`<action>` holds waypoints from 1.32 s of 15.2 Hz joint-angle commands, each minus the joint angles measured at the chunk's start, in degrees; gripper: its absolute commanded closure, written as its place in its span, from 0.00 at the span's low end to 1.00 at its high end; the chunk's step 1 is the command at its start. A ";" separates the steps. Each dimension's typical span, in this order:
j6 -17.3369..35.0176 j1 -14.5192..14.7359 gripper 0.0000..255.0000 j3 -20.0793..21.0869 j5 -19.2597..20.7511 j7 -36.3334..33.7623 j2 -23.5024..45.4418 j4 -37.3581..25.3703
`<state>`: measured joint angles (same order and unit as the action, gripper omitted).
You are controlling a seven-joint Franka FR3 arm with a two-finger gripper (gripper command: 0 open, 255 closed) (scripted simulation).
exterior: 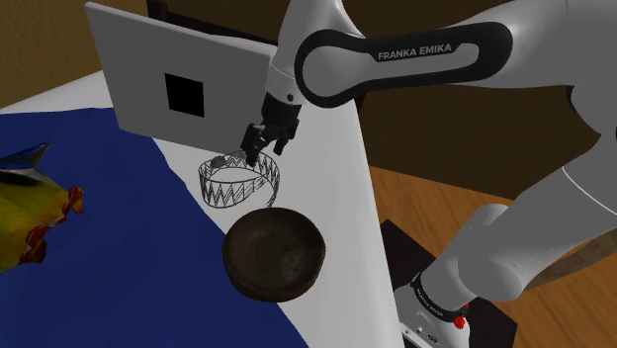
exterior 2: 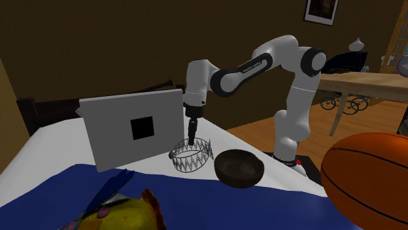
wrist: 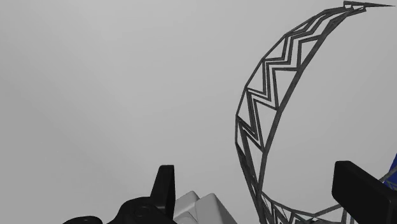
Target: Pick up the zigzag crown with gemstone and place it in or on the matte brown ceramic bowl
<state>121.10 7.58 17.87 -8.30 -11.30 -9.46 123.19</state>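
Note:
The zigzag crown (exterior: 225,190) is a dark wire ring standing on the white surface, just up-left of the brown bowl (exterior: 275,255) in the shoulder view. My black gripper (exterior: 259,148) hangs at the crown's far rim, open. In the wrist view the crown's band (wrist: 261,105) runs between the two fingers (wrist: 164,186) without touching them, and a pale faceted piece (wrist: 200,207) lies by one finger. In the second exterior view the gripper (exterior 2: 193,138) points down into the crown (exterior 2: 189,160), with the empty bowl (exterior 2: 239,168) to its right.
A white panel with a black square (exterior: 183,89) stands upright just behind the crown. A blue cloth (exterior: 109,227) covers the near part of the surface, with a yellow toy (exterior: 25,213) on it. A large orange ball (exterior 2: 369,180) sits at the second exterior view's right.

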 commanded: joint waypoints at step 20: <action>-6.15 -0.10 1.00 -0.34 0.03 -0.26 -1.18 -4.83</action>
<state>115.70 7.50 17.58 -8.26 -11.55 -10.48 118.96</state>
